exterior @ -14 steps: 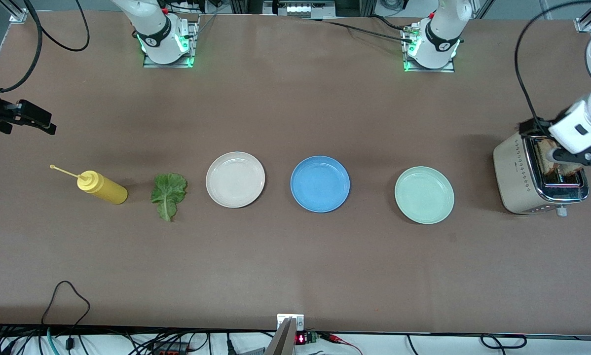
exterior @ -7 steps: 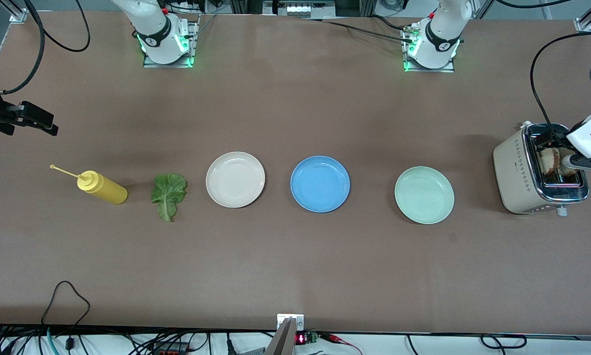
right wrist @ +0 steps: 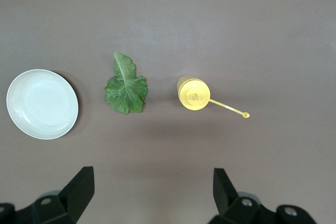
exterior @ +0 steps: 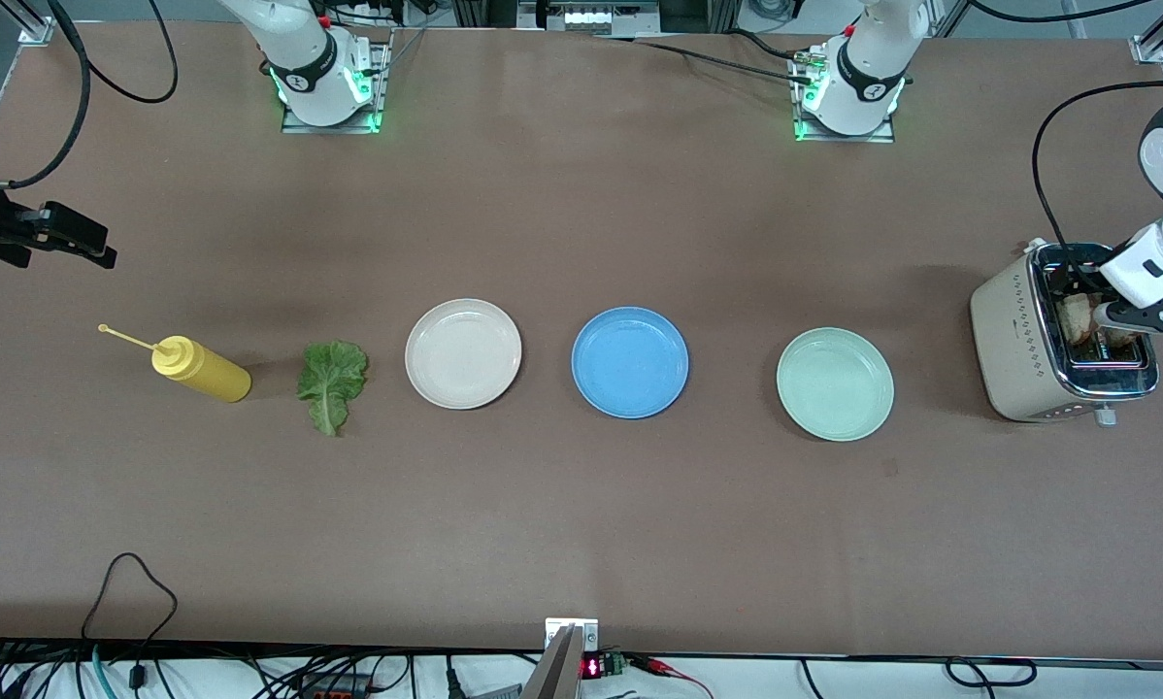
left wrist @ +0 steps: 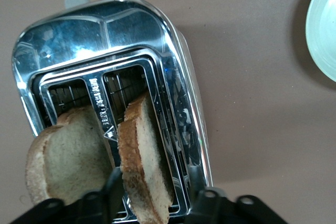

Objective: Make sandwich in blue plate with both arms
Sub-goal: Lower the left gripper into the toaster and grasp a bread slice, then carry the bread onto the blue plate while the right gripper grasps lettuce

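Broadly, the brown counter carries a row of things from one arm's end to the other. At the left arm's end stands the chrome toaster, with two bread slices standing up out of its slots. The left claw is down at the top of the toaster, its fingers on either side of one slice; whether they press the bread yet I cannot tell, as both jaws stand close to it with the slice between. Next along, away from that claw, lie the mint-green plate, then the blue plate at the middle of the row, bare, then the cream plate. The right claw waits in the air at the right arm's end of the counter, jaws spread wide and holding nothing; below it in its wrist view lie the yellow squeeze bottle and, beside that, the green lettuce leaf, between bottle and cream plate.
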Available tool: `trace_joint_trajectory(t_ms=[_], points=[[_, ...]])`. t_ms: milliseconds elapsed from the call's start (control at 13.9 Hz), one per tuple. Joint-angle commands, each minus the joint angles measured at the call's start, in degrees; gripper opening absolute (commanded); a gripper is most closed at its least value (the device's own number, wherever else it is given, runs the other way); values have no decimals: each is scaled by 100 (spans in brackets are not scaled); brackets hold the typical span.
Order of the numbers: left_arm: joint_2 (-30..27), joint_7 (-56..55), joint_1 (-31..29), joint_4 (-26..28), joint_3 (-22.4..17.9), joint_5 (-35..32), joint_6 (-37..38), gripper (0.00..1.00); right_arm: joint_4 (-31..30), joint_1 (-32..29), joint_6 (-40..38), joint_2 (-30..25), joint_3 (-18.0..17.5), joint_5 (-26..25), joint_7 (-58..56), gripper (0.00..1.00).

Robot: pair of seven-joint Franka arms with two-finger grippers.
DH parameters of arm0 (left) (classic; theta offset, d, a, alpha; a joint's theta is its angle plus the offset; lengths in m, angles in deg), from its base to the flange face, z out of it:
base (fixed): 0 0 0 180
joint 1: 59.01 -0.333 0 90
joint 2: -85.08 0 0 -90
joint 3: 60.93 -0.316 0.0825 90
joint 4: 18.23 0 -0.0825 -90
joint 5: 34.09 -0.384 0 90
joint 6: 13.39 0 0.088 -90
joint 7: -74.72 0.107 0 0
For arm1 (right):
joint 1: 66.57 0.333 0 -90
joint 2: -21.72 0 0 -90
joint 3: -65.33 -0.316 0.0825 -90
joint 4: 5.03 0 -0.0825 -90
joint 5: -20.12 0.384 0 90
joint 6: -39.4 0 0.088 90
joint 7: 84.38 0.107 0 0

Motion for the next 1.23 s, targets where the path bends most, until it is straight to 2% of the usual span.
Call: trace_joint_trajectory(t_ms=[0,144,361,649,938,1155], points=[[33,-94,-171,23,71,-54,-71,20,113,1,-28,41,-13,22,-56,100],[34,-165,-171,5,89,-54,-45,2,113,1,-37,41,-13,13,-64,100],[-115,-87,-153,-161,168,-63,139,1,113,10,-37,50,-22,22,-56,100],[-133,-95,-127,-1485,388,-80,2007,1,113,9,-37,76,-22,22,-64,100],[-72,-156,-66,-2805,1220,-54,3547,1,113,10,-28,85,-22,22,-56,100],[16,-393,-39,-2895,1976,129,3656,1,104,27,-28,181,-31,22,-64,100]])
